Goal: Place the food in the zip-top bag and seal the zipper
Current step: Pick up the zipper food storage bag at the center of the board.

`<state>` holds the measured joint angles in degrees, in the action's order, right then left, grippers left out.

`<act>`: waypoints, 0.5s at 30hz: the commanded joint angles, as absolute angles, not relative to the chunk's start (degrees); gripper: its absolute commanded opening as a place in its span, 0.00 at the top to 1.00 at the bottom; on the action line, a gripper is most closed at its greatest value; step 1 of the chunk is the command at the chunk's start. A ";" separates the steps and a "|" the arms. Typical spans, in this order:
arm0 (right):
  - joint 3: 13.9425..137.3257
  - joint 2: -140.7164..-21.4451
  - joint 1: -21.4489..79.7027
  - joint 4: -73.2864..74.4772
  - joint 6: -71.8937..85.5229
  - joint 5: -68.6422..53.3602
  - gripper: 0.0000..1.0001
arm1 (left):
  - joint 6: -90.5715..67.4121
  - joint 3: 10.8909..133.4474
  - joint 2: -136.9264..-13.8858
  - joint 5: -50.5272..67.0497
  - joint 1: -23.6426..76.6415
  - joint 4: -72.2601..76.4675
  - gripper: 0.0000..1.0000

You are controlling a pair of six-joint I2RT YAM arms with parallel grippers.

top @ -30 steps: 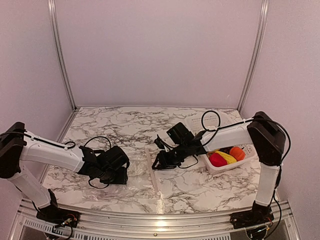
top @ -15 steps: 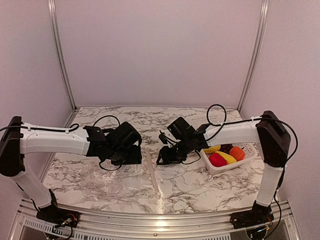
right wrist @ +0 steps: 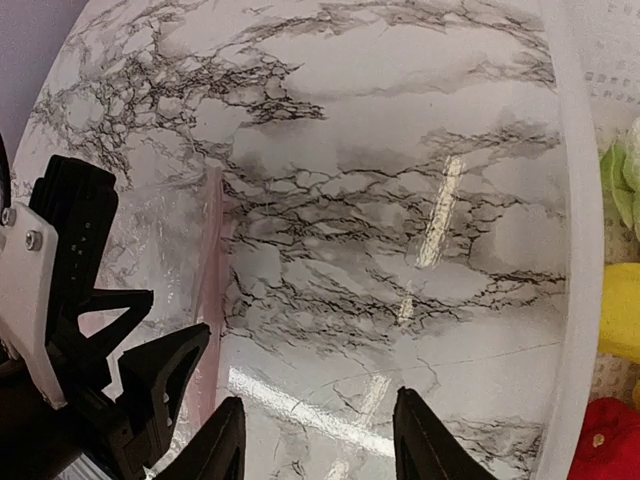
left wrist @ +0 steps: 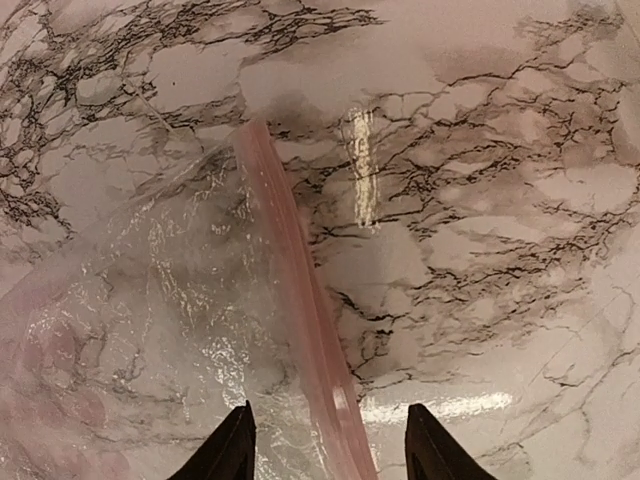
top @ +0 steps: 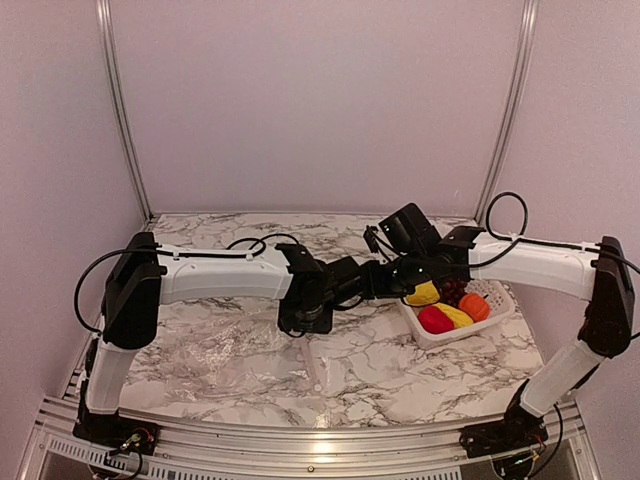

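Note:
The clear zip-top bag (top: 225,350) lies flat on the marble table, and it shows at the left of the left wrist view (left wrist: 150,300). Its pink zipper (left wrist: 300,300) runs along the bag's right edge (top: 312,365). My left gripper (top: 303,318) is open and hovers over the zipper, with the strip between its fingertips (left wrist: 328,452). My right gripper (top: 378,278) is open and empty (right wrist: 318,438), just right of the left one, above bare table. The food sits in the white basket (top: 500,300): a yellow piece (top: 424,293), a red piece (top: 435,320), an orange fruit (top: 474,306) and purple grapes (top: 455,289).
The basket's rim (right wrist: 575,200) crosses the right of the right wrist view, with yellow (right wrist: 622,310) and red (right wrist: 610,440) food behind it. The left gripper's body (right wrist: 70,290) fills that view's left side, close to my right fingers. Walls enclose the table.
The left arm swung right and further out, from the bag's left part to over its zipper edge. The right gripper drew back right towards the basket.

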<state>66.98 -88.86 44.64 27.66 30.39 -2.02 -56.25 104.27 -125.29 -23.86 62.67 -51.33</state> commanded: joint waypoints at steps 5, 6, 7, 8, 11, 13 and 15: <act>66.00 -88.43 43.04 28.51 28.84 -3.28 0.52 | -58.75 105.86 -128.24 -24.24 62.84 -63.19 0.54; 65.73 -88.28 42.88 28.32 28.81 -3.40 0.52 | -58.79 105.64 -128.52 -23.74 62.84 -63.08 0.54; 65.55 -88.10 42.78 28.23 28.77 -3.57 0.52 | -58.87 105.49 -128.88 -23.39 62.84 -62.96 0.55; 65.37 -87.88 42.66 28.21 28.74 -3.72 0.52 | -58.80 105.61 -129.28 -23.18 62.84 -62.82 0.55; 64.61 -87.34 42.43 27.93 28.75 -3.87 0.52 | -58.16 106.19 -129.96 -22.95 62.84 -61.58 0.55; 64.07 -87.07 42.18 27.68 28.95 -4.19 0.52 | -57.95 106.85 -130.01 -22.96 62.92 -61.00 0.53; 63.70 -86.74 41.95 27.76 29.52 -4.31 0.52 | -57.56 107.28 -130.06 -22.91 62.93 -60.24 0.51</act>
